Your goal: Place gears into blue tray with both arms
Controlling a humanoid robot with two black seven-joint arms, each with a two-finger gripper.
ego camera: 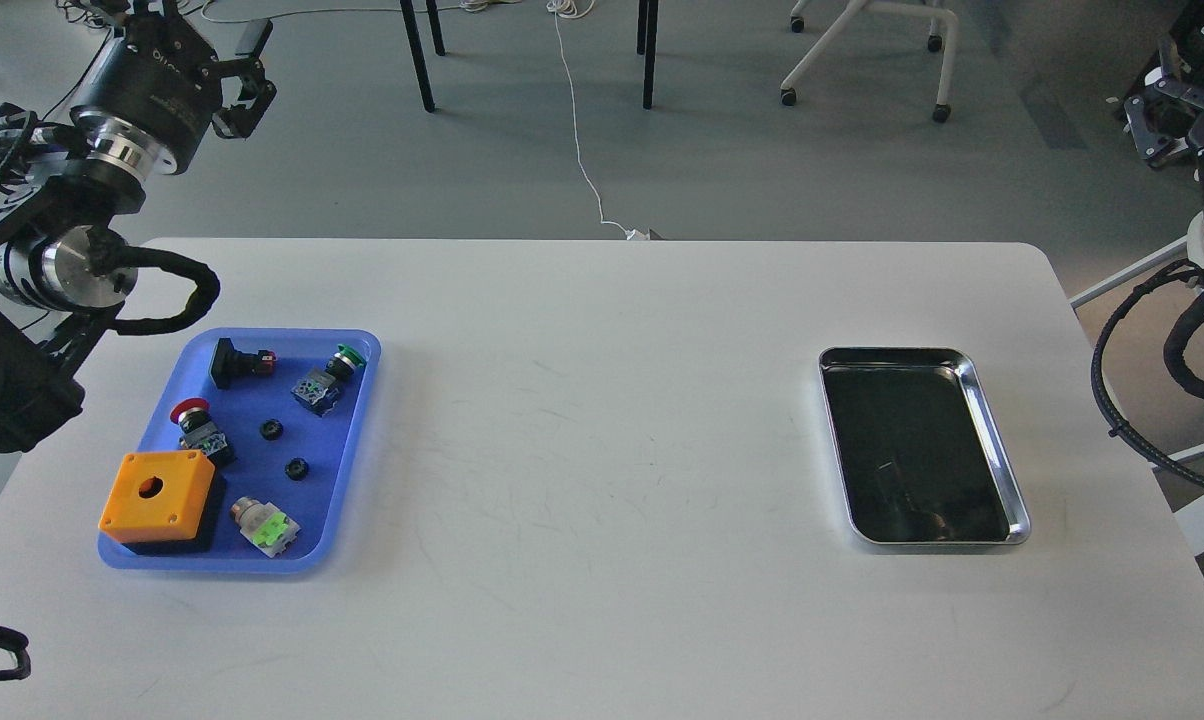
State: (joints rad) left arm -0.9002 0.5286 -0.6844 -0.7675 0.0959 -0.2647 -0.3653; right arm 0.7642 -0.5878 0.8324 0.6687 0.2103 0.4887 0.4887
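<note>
Two little black gears [271, 430] [296, 468] lie inside the blue tray [360, 420], near its middle, close to each other but not touching. The tray sits on the left side of the white table [602, 400]. Push-buttons [322, 380] and an orange box [157, 497] lie in the tray too.

The left gripper [237, 95] is up high, behind the table, well apart from the gears. Its fingers are spread wide and hold nothing. The right gripper [1157, 120] is far off at the right edge. It is dark, and its fingers are spread wide. A shiny steel tray [1002, 470] sits on the right side.
</note>
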